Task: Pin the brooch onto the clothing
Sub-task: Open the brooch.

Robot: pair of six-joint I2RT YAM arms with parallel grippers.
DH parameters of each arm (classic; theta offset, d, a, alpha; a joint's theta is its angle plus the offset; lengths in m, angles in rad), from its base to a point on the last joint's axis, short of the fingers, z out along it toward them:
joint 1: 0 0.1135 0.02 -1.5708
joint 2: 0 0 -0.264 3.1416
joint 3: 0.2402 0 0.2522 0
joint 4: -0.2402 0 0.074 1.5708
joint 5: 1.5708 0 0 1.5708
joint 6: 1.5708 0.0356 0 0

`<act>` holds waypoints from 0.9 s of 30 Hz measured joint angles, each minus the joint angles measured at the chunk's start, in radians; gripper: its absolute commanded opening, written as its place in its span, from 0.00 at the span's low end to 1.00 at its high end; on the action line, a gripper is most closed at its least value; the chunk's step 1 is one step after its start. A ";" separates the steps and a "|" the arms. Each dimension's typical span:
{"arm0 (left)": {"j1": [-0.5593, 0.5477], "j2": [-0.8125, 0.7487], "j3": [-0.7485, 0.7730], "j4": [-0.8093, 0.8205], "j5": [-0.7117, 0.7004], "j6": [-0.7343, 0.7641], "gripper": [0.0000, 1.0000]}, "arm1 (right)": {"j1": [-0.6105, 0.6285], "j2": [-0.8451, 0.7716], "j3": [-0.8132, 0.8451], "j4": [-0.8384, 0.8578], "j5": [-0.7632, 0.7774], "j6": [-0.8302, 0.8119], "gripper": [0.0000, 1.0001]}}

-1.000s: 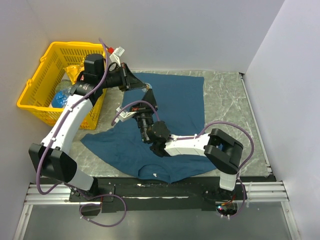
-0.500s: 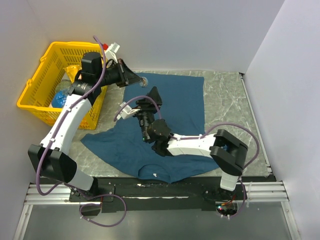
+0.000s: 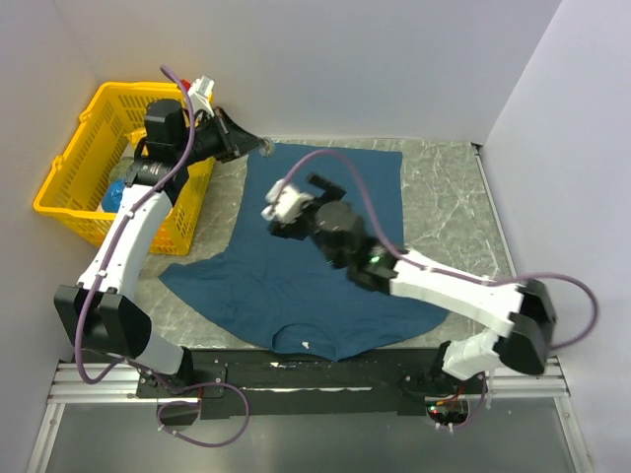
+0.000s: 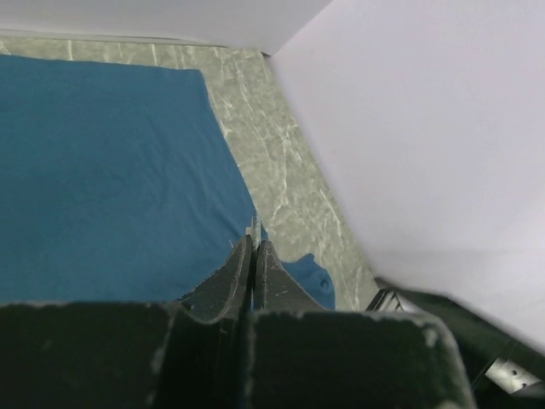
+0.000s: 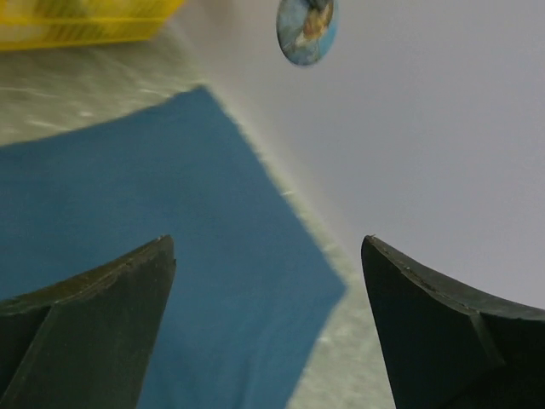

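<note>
1. While the left pincer (image 3: 258,147) is clamped shut on the brooch (image 5: 306,30) and holds it in the air over the far left corner of the shirt (image 3: 246,286), nothing is pinned yet; the step in hand looks like a handover or lining up the pin
2. The right pincer (image 5: 266,247) stands wide open and empty above the middle of the shirt, facing the brooch but well apart from it; bring it in slowly, square to the disc
3. The left grip seems to be on the brooch's edge only, so the brooch could twist or drop; the right jaws should close on the free rim before the left lets go
4. The shirt lies flat on the surface (image 3: 444,197), soft and apt to bunch; raise a small fold rather than pressing the pin down into the surface
5. Keep clear of the basket (image 3: 69,187) at the far left, where a dropped brooch would be hard to find
6. Which face carries the pin I cannot tell, so check the back before pushing it through
</note>
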 measured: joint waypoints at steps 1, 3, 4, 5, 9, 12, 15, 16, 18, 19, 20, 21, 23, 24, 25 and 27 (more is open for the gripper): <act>0.001 -0.001 -0.008 0.009 0.000 0.005 0.01 | -0.030 -0.035 0.002 -0.060 -0.071 0.050 0.99; 0.001 -0.005 -0.033 0.014 0.006 0.018 0.01 | -0.098 -0.105 0.002 -0.149 -0.197 0.140 0.99; 0.001 -0.009 -0.049 0.018 0.011 0.026 0.01 | -0.135 -0.137 0.002 -0.186 -0.273 0.183 0.99; 0.001 -0.013 -0.065 0.020 0.017 0.034 0.01 | -0.180 -0.169 0.003 -0.217 -0.349 0.220 0.99; 0.001 -0.039 -0.113 0.026 0.066 0.071 0.01 | -0.325 -0.239 0.029 -0.311 -0.613 0.315 0.99; 0.001 -0.068 -0.139 0.045 0.120 0.108 0.01 | -0.395 -0.228 0.083 -0.372 -0.829 0.362 0.99; 0.001 -0.104 -0.170 0.071 0.171 0.142 0.01 | -0.447 -0.193 0.130 -0.422 -1.048 0.396 0.99; 0.001 -0.119 -0.186 0.083 0.189 0.154 0.01 | -0.462 -0.176 0.149 -0.440 -1.117 0.404 0.99; 0.001 -0.147 -0.222 0.111 0.221 0.169 0.01 | -0.480 -0.141 0.186 -0.483 -1.228 0.414 0.99; 0.001 -0.161 -0.246 0.132 0.240 0.179 0.01 | -0.488 -0.119 0.211 -0.510 -1.282 0.417 0.99; 0.001 -0.172 -0.266 0.146 0.257 0.185 0.01 | -0.492 -0.097 0.235 -0.532 -1.330 0.417 0.99; 0.001 -0.180 -0.283 0.155 0.274 0.192 0.01 | -0.496 -0.074 0.256 -0.554 -1.376 0.418 0.99; 0.001 -0.186 -0.312 0.177 0.310 0.208 0.01 | -0.508 -0.044 0.284 -0.586 -1.467 0.422 0.99; 0.001 -0.187 -0.323 0.182 0.326 0.219 0.01 | -0.512 -0.038 0.286 -0.593 -1.505 0.426 0.99; 0.001 -0.187 -0.331 0.183 0.339 0.230 0.01 | -0.518 -0.035 0.286 -0.601 -1.542 0.434 0.99; 0.001 -0.187 -0.341 0.182 0.357 0.252 0.01 | -0.535 -0.035 0.286 -0.600 -1.600 0.455 0.99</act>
